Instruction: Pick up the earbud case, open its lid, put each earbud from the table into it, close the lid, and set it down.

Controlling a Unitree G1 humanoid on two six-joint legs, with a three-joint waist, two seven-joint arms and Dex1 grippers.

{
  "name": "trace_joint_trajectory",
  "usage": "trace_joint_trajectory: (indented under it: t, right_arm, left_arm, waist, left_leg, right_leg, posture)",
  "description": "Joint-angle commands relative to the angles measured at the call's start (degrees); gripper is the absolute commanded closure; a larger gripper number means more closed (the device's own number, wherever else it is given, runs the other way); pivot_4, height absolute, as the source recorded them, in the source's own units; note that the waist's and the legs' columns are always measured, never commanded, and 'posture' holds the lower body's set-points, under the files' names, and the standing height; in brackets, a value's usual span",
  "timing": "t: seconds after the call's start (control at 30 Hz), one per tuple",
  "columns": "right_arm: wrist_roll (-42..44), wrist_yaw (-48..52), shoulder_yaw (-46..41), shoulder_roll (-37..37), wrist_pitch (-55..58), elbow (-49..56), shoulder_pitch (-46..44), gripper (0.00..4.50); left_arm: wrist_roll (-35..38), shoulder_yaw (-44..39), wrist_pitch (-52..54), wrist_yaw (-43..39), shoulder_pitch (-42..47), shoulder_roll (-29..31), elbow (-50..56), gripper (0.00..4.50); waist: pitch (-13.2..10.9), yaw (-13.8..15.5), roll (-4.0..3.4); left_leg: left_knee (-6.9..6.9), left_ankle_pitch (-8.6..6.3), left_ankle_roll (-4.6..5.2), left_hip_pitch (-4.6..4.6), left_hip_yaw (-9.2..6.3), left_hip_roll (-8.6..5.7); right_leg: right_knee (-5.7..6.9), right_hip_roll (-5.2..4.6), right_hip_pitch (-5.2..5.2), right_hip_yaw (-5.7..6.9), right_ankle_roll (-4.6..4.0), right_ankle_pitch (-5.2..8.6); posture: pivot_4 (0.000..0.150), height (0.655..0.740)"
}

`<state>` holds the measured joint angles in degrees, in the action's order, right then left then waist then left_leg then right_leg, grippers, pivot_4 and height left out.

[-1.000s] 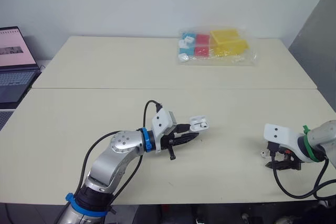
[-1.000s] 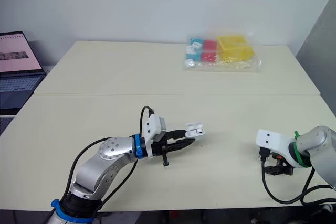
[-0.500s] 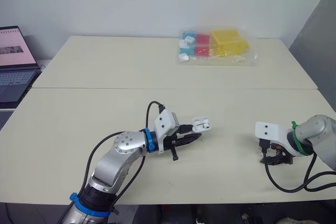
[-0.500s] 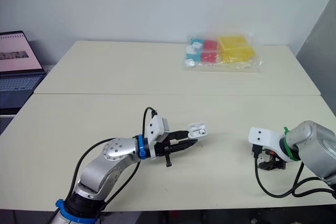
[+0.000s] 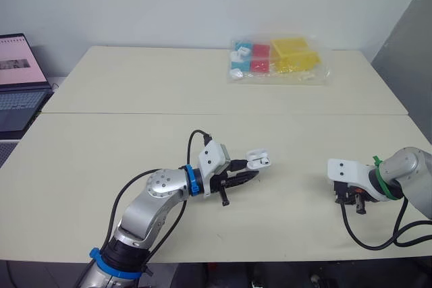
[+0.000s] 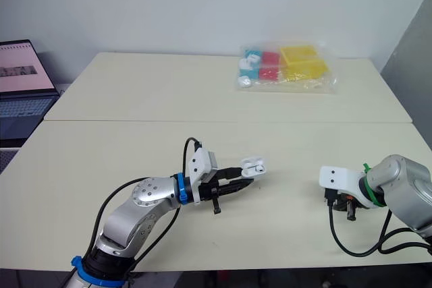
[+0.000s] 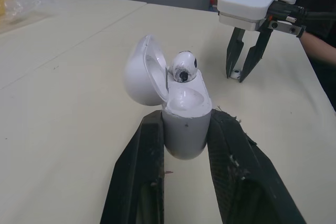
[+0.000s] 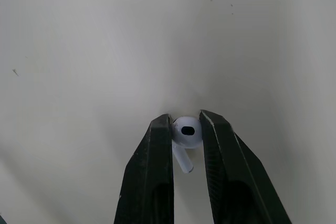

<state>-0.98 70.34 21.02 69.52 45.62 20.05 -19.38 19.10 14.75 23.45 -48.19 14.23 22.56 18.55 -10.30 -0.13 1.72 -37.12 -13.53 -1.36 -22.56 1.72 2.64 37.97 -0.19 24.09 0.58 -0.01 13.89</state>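
You had the earbud case (image 7: 184, 136) in smooth, glossy white plastic, held between the left gripper (image 7: 185, 117)'s fingers (image 7: 137, 182), which looked matt black and faintly grainy. The seated earbud (image 7: 182, 67) shone the same glossy white, with a dark mesh spot. Between the right gripper (image 8: 187, 121)'s matt black fingers (image 8: 152, 182), the loose earbud (image 8: 187, 131) looked equally slick. Under both hands the table (image 8: 105, 51) was a matt cream surface, lightly speckled. Far beyond them the bag (image 5: 280, 62) was clear, crinkled, shiny film.

One earbud case (image 7: 184, 124), two earbuds (image 7: 182, 67) — plus one laptop (image 5: 20, 89) and one plastic bag (image 5: 277, 59).
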Motion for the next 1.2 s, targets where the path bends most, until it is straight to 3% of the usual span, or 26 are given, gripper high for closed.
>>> trace_joint_trajectory:
  t: [0.03, 0.17, 0.33, 0.47, 0.57, 0.7, 1.03, 1.2]
  right_arm:
    - [-0.2, 0.0, -0.8, -0.1, -0.7, 0.2, 0.0, 4.11]
    - [0.4, -0.2, -2.0, -0.3, -2.1, 0.4, -0.3, 4.11]
    - [12.1, 2.1, -15.1, -2.4, -1.1, 6.4, -3.9, 4.11]
    - [19.5, 1.4, -20.4, -5.6, 2.1, 10.0, -6.0, 4.11]
    - [32.9, -7.3, -29.3, -19.3, 11.0, 13.2, -13.3, 4.11]
    - [39.2, -22.2, -34.6, -36.4, 12.2, 17.1, -14.5, 4.11]
    - [38.3, -36.3, -28.6, -48.8, 3.8, 22.2, -3.3, 4.11]
    - [31.3, -39.0, -22.2, -50.8, -6.3, 20.1, 1.2, 4.11]
  left_arm:
    - [0.5, -0.3, -1.1, -0.1, 0.8, -0.2, 1.3, 3.72]
    - [0.4, -0.3, -1.2, -0.1, 0.9, -0.2, 1.0, 3.72]
    - [1.2, -1.6, -1.0, 0.8, 1.5, -1.1, 0.6, 3.72]
    - [1.8, -2.2, -1.0, 1.2, 2.2, -1.9, 0.1, 3.72]
    - [2.1, -2.5, -1.1, 1.6, 3.8, -2.8, -0.7, 3.72]
    - [3.5, -3.3, 0.5, 2.4, 5.9, -4.5, -1.3, 3.72]
    - [4.9, -4.8, 1.6, 2.1, 9.5, -3.8, -3.4, 3.72]
    - [4.9, -5.1, 1.8, 1.4, 10.1, -3.0, -3.5, 3.72]
  waist:
    - [0.0, 0.0, 0.0]
    - [0.0, 0.0, 0.0]
    - [0.0, -0.1, -0.04]
    - [0.0, 0.0, 0.04]
    - [0.0, -0.3, 0.09]
    - [0.0, 0.0, 0.14]
    - [0.0, 0.0, 0.12]
    - [0.0, -0.1, 0.12]
  left_leg:
    - [0.0, 0.0, 0.0, 0.0, 0.0, 0.0]
    - [0.0, 0.0, 0.0, 0.02, -0.01, 0.01]
    - [0.02, 0.0, 0.0, 0.0, 0.01, 0.0]
    - [0.03, 0.0, 0.0, -0.01, -0.09, 0.03]
    - [0.0, 0.0, 0.0, -0.04, -0.06, 0.05]
    - [-0.05, 0.0, 0.0, -0.11, -0.15, 0.03]
    - [0.0, 0.0, 0.01, -0.23, -0.13, 0.0]
    - [0.0, 0.0, 0.01, -0.13, -0.12, 0.01]
  right_leg:
    - [0.01, 0.0, 0.0, 0.0, 0.0, 0.0]
    - [0.03, 0.01, 0.01, 0.0, 0.0, 0.0]
    - [0.04, 0.02, 0.04, -0.01, 0.0, 0.0]
    - [0.01, 0.05, -0.01, 0.08, -0.01, 0.0]
    - [0.04, 0.06, 0.0, 0.01, -0.01, -0.01]
    - [0.08, 0.05, 0.01, 0.07, 0.03, -0.03]
    - [0.02, 0.02, 0.09, 0.04, 0.03, -0.03]
    - [0.06, 0.05, 0.05, 0.04, 0.03, -0.03]
  posture:
    - [0.15, 0.7387]
    - [0.15, 0.7387]
    - [0.15, 0.7387]
    - [0.15, 0.7387]
    - [0.15, 0.7387]
    - [0.15, 0.7387]
    - [0.15, 0.7387]
    - [0.15, 0.7387]
